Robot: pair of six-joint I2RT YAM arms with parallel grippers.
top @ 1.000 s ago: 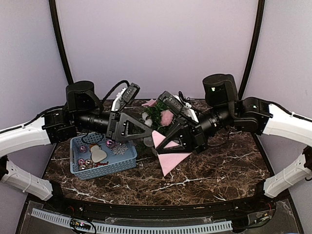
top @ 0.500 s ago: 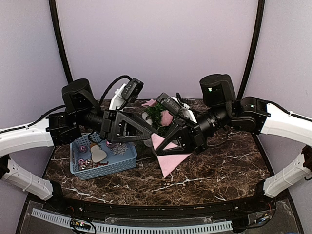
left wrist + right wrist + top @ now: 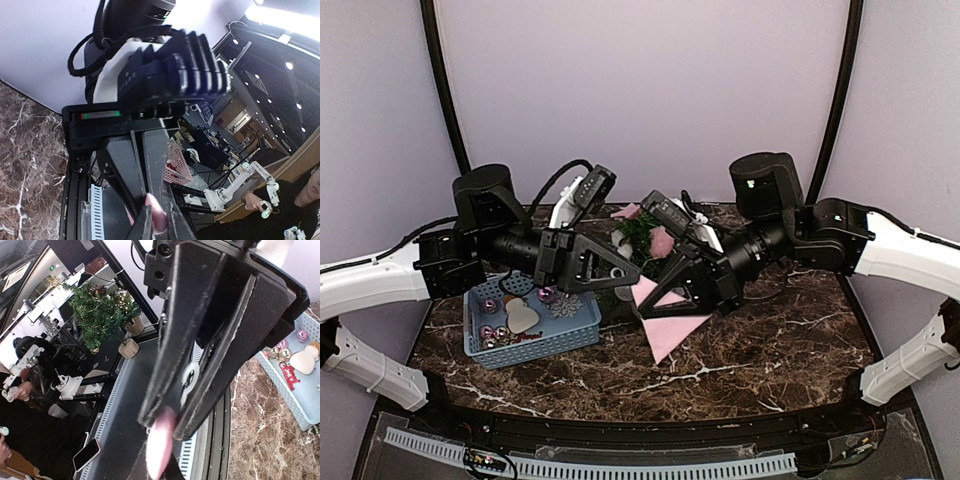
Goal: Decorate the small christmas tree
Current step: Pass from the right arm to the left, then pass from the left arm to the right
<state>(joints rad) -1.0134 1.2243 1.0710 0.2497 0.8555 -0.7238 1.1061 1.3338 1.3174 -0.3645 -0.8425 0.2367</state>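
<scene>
Both arms stretched inward, left pincer (image 3: 632, 277) and right pincer (image 3: 644, 306) clamped shut, tips close together

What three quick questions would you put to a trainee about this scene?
1. True or false: the blue basket lies on the robot's left.
2. What colour shows pinched at the fingertips of the right gripper in its wrist view? A green, B pink, C white.
3. Name the thing standing just beyond the pink sheet in the top view.
Key: 1 true; 2 B; 3 the small christmas tree.
</scene>
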